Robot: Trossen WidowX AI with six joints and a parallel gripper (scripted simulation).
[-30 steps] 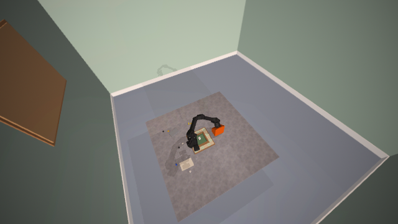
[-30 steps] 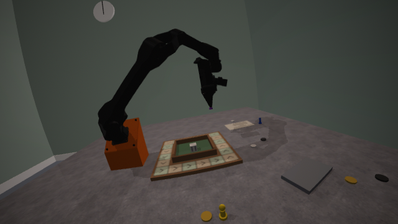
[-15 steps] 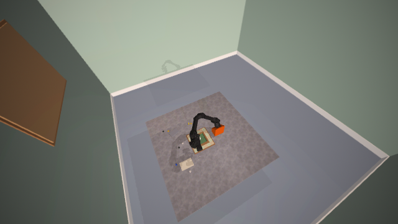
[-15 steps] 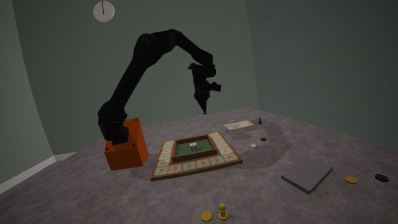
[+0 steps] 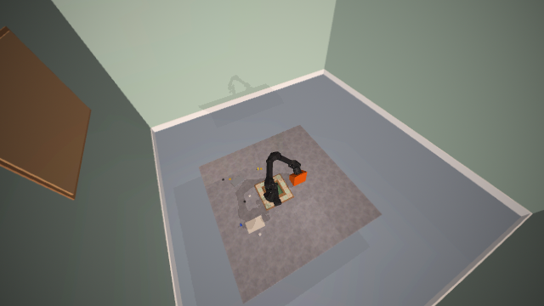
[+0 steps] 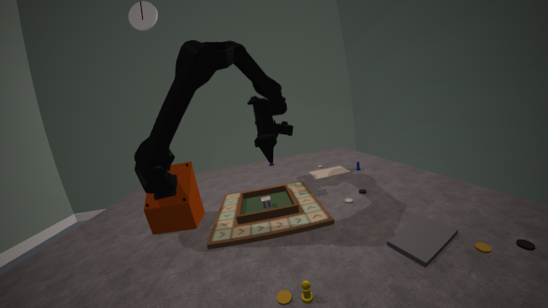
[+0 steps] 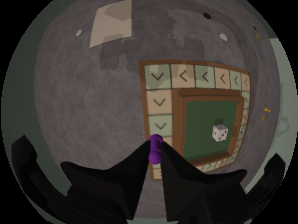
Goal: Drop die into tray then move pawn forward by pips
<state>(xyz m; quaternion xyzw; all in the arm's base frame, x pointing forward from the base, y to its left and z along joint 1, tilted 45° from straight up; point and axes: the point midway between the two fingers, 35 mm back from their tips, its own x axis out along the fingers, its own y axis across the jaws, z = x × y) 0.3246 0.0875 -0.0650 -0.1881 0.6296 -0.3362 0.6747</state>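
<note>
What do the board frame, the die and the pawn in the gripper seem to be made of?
Board frame: probably wood, brown and matte. Die: likely plastic, plain white with dark pips. Purple pawn, held in the gripper: perhaps plastic, smooth and evenly coloured.

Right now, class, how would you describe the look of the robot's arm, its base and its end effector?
The arm is matte black, with chunky rounded links and no visible cables or markings. It stands on an orange block base. The black end effector tapers to a narrow point.

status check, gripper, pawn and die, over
Gripper shut on purple pawn, held high above board. Die at rest in tray. Nothing seen blocking the way down.
</note>
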